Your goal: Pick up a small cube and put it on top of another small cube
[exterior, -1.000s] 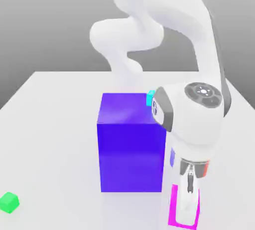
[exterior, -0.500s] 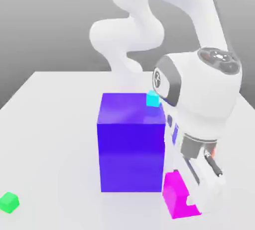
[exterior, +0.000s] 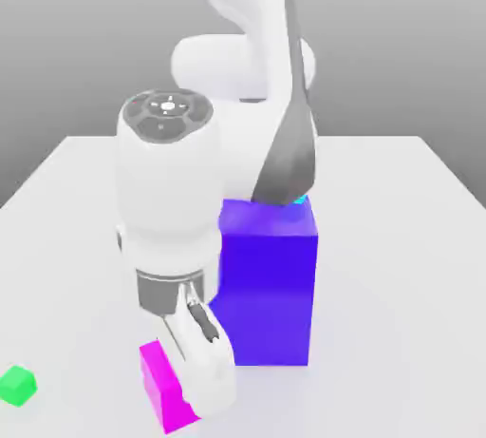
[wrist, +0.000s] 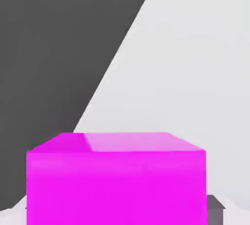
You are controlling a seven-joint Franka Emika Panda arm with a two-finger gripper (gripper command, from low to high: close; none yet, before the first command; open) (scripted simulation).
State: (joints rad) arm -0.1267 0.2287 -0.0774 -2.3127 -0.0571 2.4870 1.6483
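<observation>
A bright magenta block, larger than the small cubes, sits low near the table's front, toward the exterior view's left of the big blue-purple block (exterior: 271, 284). My gripper (exterior: 185, 396) is shut on the magenta block, with a white finger (exterior: 209, 370) lying against its side and the hand tilted. In the hand view the magenta block (wrist: 116, 180) sits close up between the fingers, with a grey fingertip (wrist: 216, 204) showing beside it. Whether the magenta block rests on the table or hangs just above it, I cannot tell.
A tiny green cube (exterior: 17, 384) lies at the front of the exterior view's left. A sliver of a tiny cyan cube (exterior: 300, 200) peeks out on the big block's top, behind the arm. The white table (exterior: 399, 237) extends to the exterior view's right.
The arm has swung from the exterior view's right of the big block round its front to the left, carrying the magenta block with it. The grip stayed shut.
</observation>
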